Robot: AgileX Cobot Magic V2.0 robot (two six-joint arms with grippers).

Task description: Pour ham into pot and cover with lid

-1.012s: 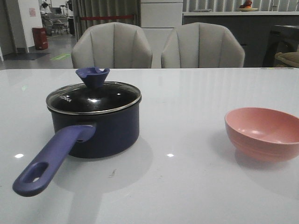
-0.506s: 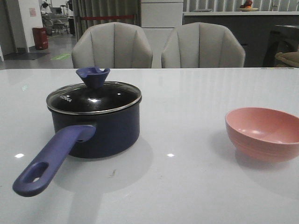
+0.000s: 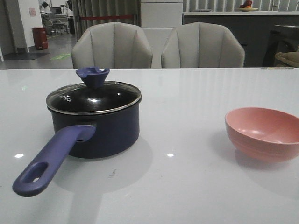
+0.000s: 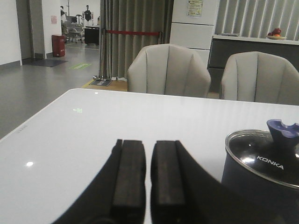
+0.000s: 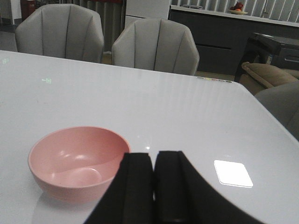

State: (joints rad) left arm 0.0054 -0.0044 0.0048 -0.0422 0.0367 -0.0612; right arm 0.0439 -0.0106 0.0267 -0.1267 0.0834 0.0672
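**Lid on pot, bowl empty**

At left of the front frame we see the pot [image 3: 100, 133], dark navy, its long purple-blue handle [image 3: 51, 158] running toward the lower left corner. The glass lid [image 3: 93, 99] sits on it, steel rim level, notched knob [image 3: 92, 76] on top. At right stands the pink bowl [image 3: 264, 133], well apart. We see no ham. Our left gripper [image 4: 147, 175] shows a narrow gap; the right gripper [image 5: 154, 179] is nearly closed, both holding nothing.
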